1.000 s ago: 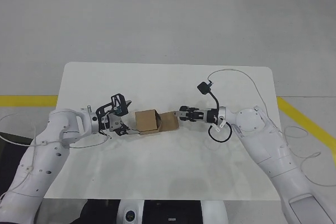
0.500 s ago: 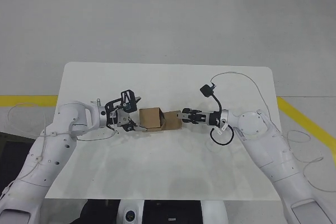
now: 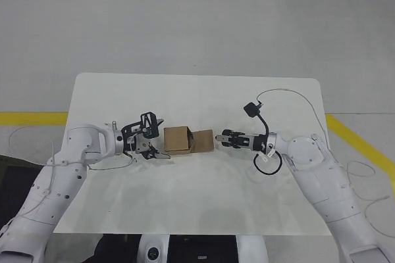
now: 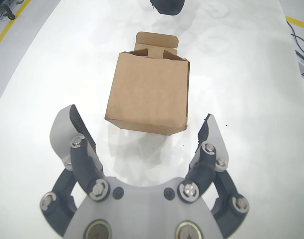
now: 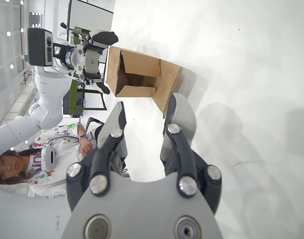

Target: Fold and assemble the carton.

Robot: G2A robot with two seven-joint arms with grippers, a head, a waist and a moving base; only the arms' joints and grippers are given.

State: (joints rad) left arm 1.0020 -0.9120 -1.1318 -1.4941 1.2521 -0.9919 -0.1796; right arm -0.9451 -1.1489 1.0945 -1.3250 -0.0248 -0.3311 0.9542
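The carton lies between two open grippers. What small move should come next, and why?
Probably the right gripper should ease forward and fold the flap over the carton's open end. That end gapes toward it, the flap sticks out, and the open left gripper sits behind the closed end, placed to brace it.

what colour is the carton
The carton is plain brown cardboard with no pattern. It shows best in the left wrist view.

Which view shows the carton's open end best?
The right wrist view: it looks straight into the carton, flap unfolded. The left wrist view shows its top panel from the opposite end; the top view shows it small, from above.
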